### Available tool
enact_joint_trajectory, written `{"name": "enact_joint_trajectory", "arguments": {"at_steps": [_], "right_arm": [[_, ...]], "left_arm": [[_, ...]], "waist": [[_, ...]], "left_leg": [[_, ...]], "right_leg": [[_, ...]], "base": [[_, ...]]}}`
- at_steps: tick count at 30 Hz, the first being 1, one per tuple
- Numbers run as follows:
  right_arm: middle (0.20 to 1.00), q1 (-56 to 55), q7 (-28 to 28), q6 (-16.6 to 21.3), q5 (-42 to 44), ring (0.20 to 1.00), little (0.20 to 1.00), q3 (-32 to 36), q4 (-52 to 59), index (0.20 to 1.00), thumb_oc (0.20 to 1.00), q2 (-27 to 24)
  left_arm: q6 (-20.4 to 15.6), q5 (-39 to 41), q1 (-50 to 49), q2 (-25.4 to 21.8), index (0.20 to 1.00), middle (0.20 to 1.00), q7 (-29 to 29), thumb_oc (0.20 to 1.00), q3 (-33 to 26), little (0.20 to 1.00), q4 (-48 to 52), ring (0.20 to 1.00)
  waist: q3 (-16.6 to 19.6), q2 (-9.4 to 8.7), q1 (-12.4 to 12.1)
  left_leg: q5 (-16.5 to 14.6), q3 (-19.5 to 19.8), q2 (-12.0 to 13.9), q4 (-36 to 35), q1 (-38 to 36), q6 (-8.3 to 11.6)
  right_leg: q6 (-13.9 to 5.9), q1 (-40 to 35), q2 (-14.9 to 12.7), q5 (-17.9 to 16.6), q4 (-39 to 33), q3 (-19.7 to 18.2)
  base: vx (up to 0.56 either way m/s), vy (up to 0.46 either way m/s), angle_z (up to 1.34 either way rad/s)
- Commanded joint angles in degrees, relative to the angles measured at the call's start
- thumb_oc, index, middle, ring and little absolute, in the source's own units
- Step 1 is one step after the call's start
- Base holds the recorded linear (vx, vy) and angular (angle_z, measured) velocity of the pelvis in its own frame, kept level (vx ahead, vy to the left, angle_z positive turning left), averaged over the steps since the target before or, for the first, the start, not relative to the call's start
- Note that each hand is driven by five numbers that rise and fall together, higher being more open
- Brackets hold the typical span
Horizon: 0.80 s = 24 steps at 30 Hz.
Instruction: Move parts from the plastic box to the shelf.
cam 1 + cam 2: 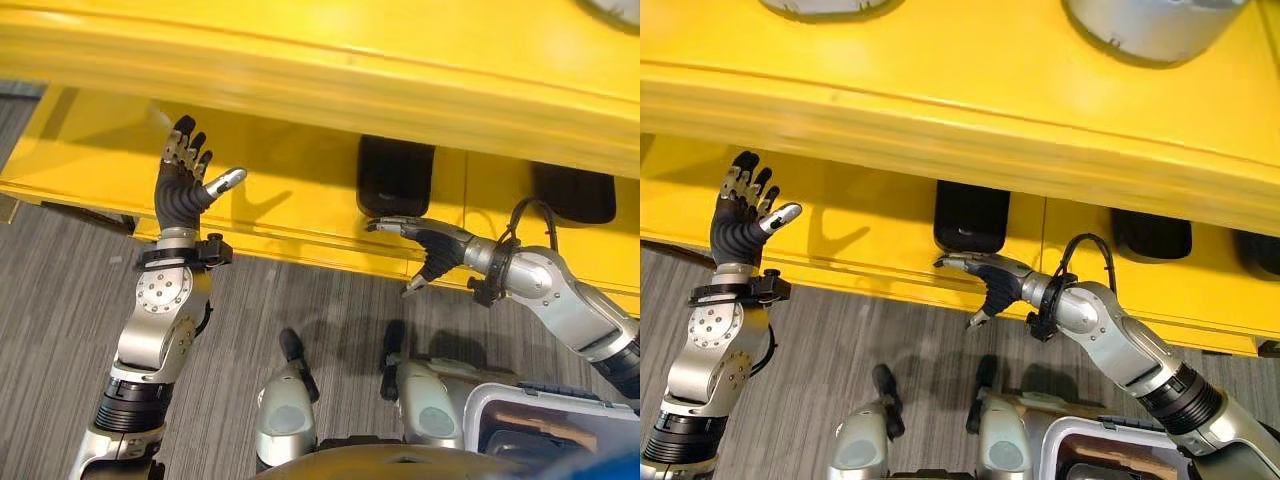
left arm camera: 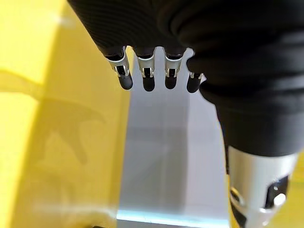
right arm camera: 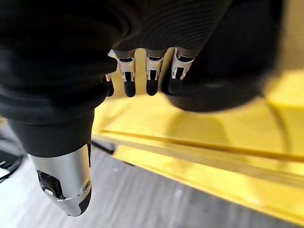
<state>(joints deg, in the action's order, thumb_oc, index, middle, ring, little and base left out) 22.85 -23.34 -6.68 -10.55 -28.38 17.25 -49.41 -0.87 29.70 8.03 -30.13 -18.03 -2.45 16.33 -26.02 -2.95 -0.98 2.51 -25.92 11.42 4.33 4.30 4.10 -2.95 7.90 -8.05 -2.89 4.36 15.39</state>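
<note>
Low in the head views, nearest the camera, sits the clear plastic box with a pale rim [image 1: 545,415], at the robot's right side on the grey striped floor [image 1: 60,300], with brownish contents I cannot make out. Ahead stands the yellow metal shelf [image 1: 300,70]. On its lower level a black, rounded, block-shaped part [image 1: 395,175] stands just behind the front lip. The right hand [image 1: 425,250] reaches over that lip just below and in front of this part, fingers stretched out and relaxed, holding nothing. A second black part [image 1: 572,195] stands farther to the right. The left hand [image 1: 185,180] is raised well to the left, fingers spread and empty. By my judgement the right arm is nearer the box, which lies behind and below its hand.
</note>
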Motion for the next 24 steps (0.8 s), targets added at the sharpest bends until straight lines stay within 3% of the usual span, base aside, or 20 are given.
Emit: {"name": "enact_joint_trajectory", "arguments": {"at_steps": [1,6,12,24], "right_arm": [[1.0,1.48,1.62,-1.37,-2.62,1.0,1.0,-1.16,3.31,1.0,1.0,0.35],[1.0,1.78,0.25,-4.09,-4.34,1.0,1.0,-1.15,3.04,1.0,1.0,0.93],[1.0,0.36,0.75,0.33,-3.36,1.0,1.0,0.86,4.47,1.0,1.0,1.33],[1.0,1.91,-0.46,0.84,-9.74,1.0,1.0,-1.27,0.29,1.0,1.0,2.59]], "left_arm": [[-3.09,0.68,-0.68,-3.75,1.0,1.0,-1.1,1.0,-1.97,1.0,3.65,1.0],[-2.72,1.13,-1.3,-3.91,1.0,1.0,-0.65,1.0,-2.71,1.0,4.1,1.0],[-2.98,0.02,-2.15,-3.52,1.0,1.0,0.11,1.0,-3.29,1.0,4.43,1.0],[-1.85,0.51,-1.88,-2.56,1.0,1.0,-1.25,1.0,-2.8,1.0,2.27,1.0]], "waist": [[1.87,-0.98,0.21],[1.28,-1.27,-0.12],[1.28,-1.17,-0.14],[1.37,-0.37,-0.27]], "left_leg": [[-3.49,1.82,1.23,4.25,1.79,2.39],[-3.5,1.8,1.19,4.36,2.08,2.4],[-3.61,1.63,1.42,4.75,2.26,2.47],[-3.88,1.32,1.22,4.87,2.11,2.3]], "right_leg": [[-3.82,0.13,-0.3,9.48,7.39,0.22],[-3.74,0.5,-0.12,9.7,7.72,0.38],[-3.61,0.39,-0.14,10.12,8.12,0.81],[-3.32,0.41,-0.36,10.54,8.29,1.11]], "base": [[-0.04,-0.023,0.04],[0.0,-0.003,0.01],[0.0,0.0,0.0],[0.0,0.0,0.0]]}}
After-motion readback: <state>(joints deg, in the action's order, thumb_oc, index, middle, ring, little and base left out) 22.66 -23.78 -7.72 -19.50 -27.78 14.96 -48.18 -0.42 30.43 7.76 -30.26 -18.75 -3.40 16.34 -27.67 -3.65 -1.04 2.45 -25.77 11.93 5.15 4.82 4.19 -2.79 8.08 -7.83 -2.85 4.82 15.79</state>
